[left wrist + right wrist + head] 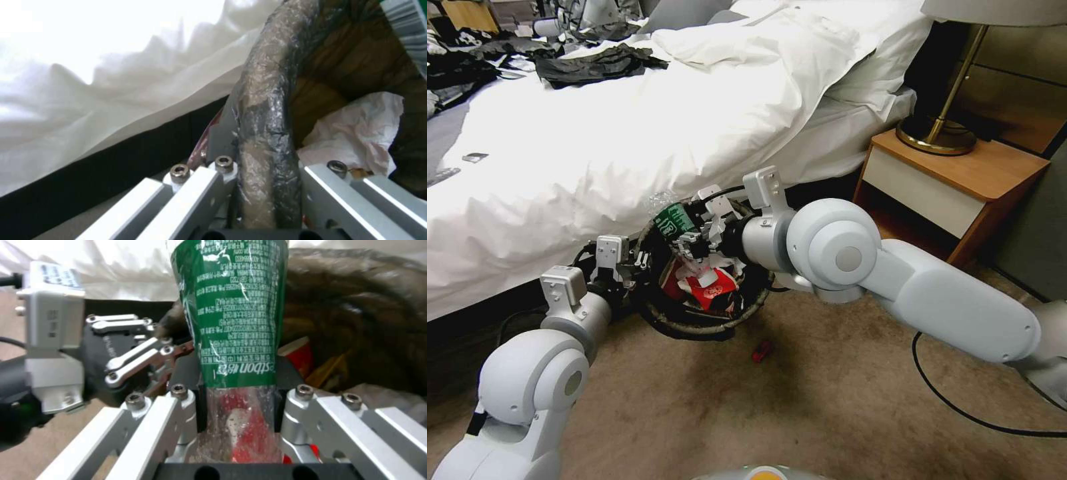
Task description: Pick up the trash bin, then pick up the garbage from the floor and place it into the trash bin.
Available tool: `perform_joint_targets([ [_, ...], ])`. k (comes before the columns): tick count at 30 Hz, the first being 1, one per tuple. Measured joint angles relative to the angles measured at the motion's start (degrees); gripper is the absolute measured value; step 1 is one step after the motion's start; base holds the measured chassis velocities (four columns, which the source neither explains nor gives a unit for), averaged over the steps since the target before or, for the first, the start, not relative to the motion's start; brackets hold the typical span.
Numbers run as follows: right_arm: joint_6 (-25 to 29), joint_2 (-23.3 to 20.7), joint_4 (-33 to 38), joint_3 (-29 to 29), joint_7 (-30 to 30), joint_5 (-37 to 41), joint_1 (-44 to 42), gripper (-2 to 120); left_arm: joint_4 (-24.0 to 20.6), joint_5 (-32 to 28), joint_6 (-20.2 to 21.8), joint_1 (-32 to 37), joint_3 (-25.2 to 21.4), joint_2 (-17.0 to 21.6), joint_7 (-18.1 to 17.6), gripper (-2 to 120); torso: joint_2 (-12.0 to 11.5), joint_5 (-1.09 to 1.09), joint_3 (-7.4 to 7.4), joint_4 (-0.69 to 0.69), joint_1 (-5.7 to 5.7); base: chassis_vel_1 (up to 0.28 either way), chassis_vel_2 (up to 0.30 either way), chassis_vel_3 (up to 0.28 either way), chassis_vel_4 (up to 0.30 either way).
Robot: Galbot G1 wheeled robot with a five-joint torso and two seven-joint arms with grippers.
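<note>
The left end effector (pixel 627 263) is clamped on the liner-wrapped rim of the small round brown trash bin with its dark bag liner (pixel 694 327), held above the beige carpet floor (pixel 800 407) beside the white-sheeted bed (pixel 627 133). The right end effector (pixel 697 243) grips a green-labelled clear plastic bottle (pixel 672 220) over the bin's mouth (red wrappers (pixel 710 290) lie inside). A small red scrap (pixel 762 350) lies on the carpet nearby.
</note>
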Motion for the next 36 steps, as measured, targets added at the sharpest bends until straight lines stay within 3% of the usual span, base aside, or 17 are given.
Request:
perform_joint_targets([
  [4, -0.02, 0.05, -0.36, 0.00, 0.05, -0.28, -0.24, 20, 0.25, 0.02, 0.00, 0.09, -0.21, -0.01, 0.18, 1, 0.00, 0.00, 0.00, -0.01, 0.00, 0.000, 0.000, 0.000, 0.000],
  [25, 4.50, -0.65, 0.46, 3.37, -0.59, -0.12, -1.42, 98, 2.80, 0.64, 0.00, -1.41, 0.18, -0.37, 0.18, 1, 0.00, 0.00, 0.00, 0.00, 0.00, 0.000, 0.000, 0.000, 0.000],
  [36, 4.84, -2.09, 2.28, 5.72, -0.22, 1.24, -1.23, 100, 3.26, 0.73, 0.00, -2.07, 0.03, -0.31, 0.18, 1, 0.00, 0.00, 0.00, 0.00, 0.00, 0.000, 0.000, 0.000, 0.000],
])
